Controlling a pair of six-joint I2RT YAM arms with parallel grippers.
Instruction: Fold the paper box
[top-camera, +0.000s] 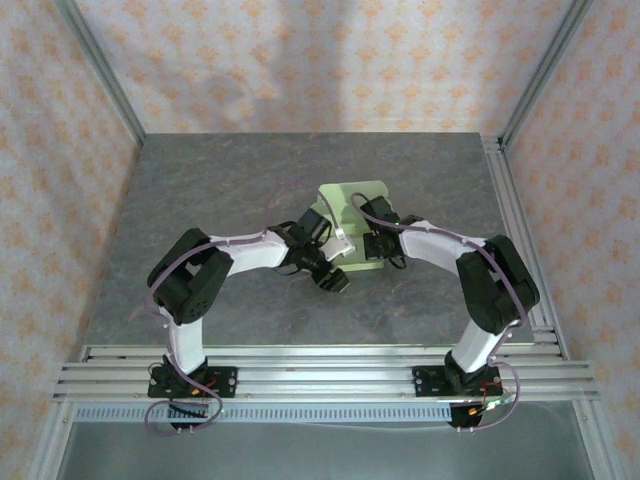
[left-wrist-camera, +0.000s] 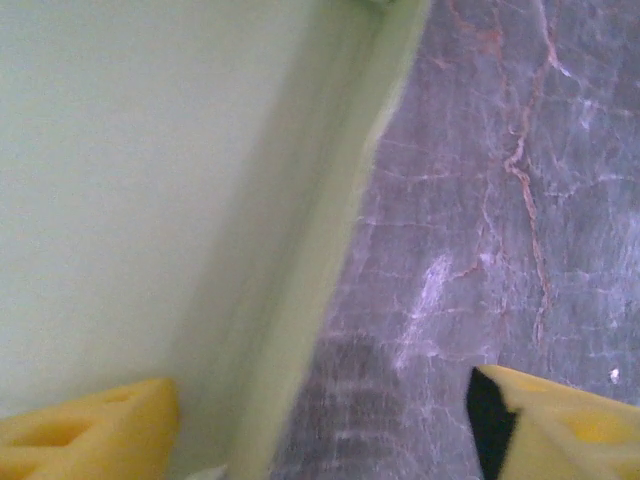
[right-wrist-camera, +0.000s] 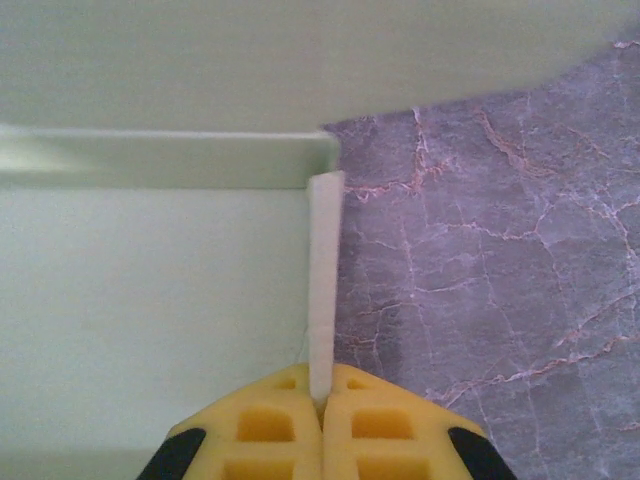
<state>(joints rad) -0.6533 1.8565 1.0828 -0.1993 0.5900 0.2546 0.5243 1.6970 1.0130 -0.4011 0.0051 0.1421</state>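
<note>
The right gripper (right-wrist-camera: 322, 405) pinches an upright flap (right-wrist-camera: 325, 280) of the pale yellow-green card paper box (right-wrist-camera: 150, 300). The left gripper (left-wrist-camera: 320, 425) is spread wide astride the box's edge.

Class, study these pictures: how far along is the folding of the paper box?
Done: a crease in the paper box looks raised into a low wall. In hand: the right hand is shut on a thin upright flap; the left hand is open, straddling the box's edge. Left: the inside lies exposed, so closing is not yet done.
</note>
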